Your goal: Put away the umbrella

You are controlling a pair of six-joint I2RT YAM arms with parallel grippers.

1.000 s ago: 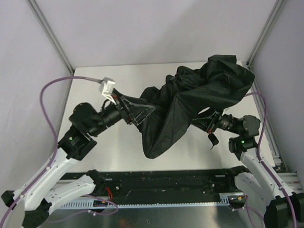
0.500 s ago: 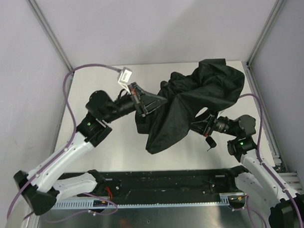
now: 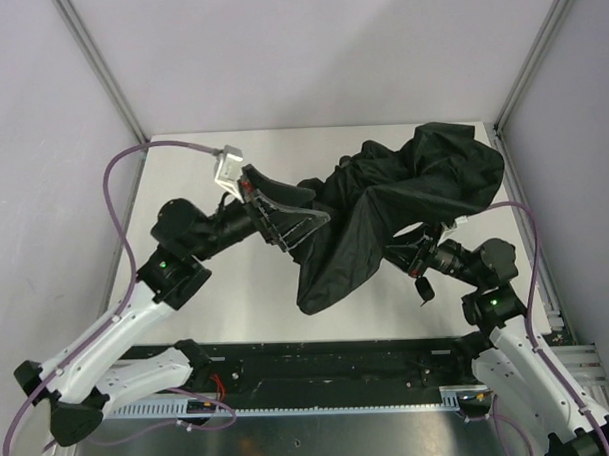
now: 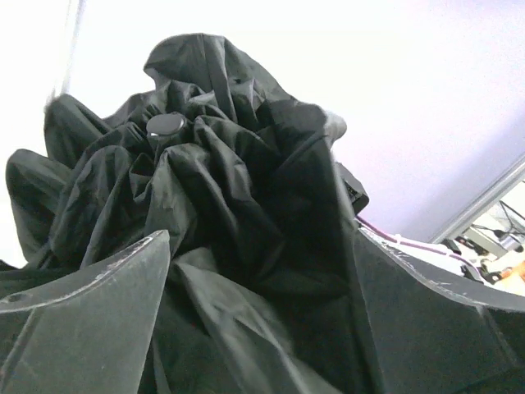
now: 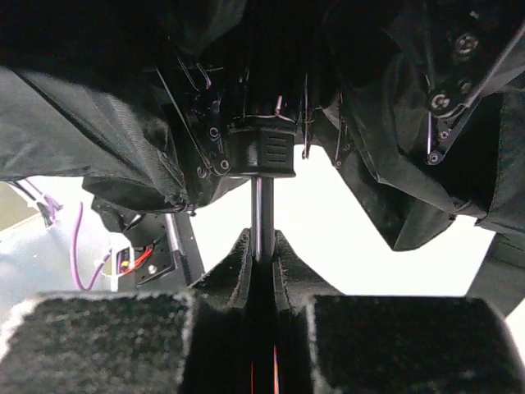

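Left hand (image 3: 318,207) open beside umbrella (image 3: 423,174); right hand (image 5: 261,244) clamps shaft (image 5: 261,205).

The umbrella (image 3: 404,200) canopy is matte black cloth, super crinkled, zero sheen. At 10 o'clock in the left wrist view there's a little round cap (image 4: 164,125) in smooth, dull plastic. The shaft (image 5: 262,217) is thin bare metal with a bit of shine. The runner (image 5: 261,152) at 12 o'clock above it is ribbed black plastic. Pads (image 5: 234,275) on the right gripper (image 5: 262,246) look fuzzy and rough, kinda felt-like. The left gripper (image 4: 261,238) fingers (image 4: 90,312) are smooth dark plastic, scuffed along the edges. The table (image 3: 236,280) is pale, smooth, low-sheen.
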